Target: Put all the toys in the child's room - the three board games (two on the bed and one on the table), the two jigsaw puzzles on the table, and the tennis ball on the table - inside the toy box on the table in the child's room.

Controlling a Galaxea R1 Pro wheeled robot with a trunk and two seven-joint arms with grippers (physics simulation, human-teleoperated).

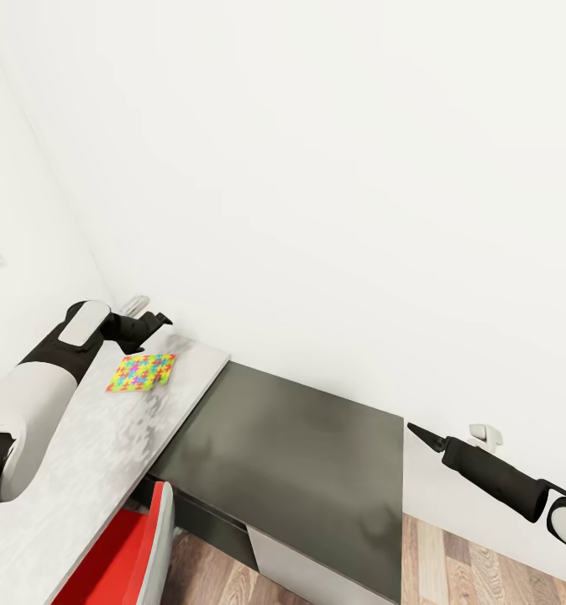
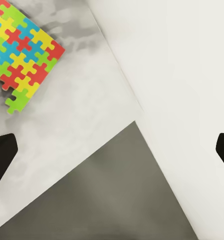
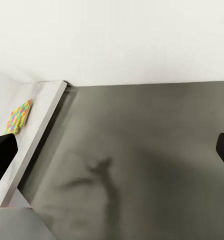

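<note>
One jigsaw puzzle (image 1: 142, 371) was found lying flat on the pale grey table (image 1: 81, 470), near the corner where two white walls met. The left gripper (image 1: 153, 323) was held above the table's far end, just beyond the puzzle and apart from it; nothing was gripped. In the left wrist view the puzzle (image 2: 19, 47) was seen ahead of the gripper (image 2: 112, 150), cut off at the picture's edge, and the two dark fingertips (image 2: 1, 155) stood far apart at opposite borders, so the jaws were recorded as spread wide. The right gripper (image 1: 426, 437) was held out near the right edge of the lower dark-topped cabinet (image 1: 300, 470), well apart from the puzzle. In the right wrist view its fingertips (image 3: 3, 152) likewise stood at opposite borders, spread wide and empty, with the cabinet top (image 3: 141, 165) below and the puzzle (image 3: 19, 116) seen small and edge-on on the table beyond. Whether the puzzle was a single square or two stacked could not be made out. Part of a red chair (image 1: 128, 555) was noted at the table's near edge, cropped by the frame, above a strip of wood-plank floor (image 1: 451, 563).
</note>
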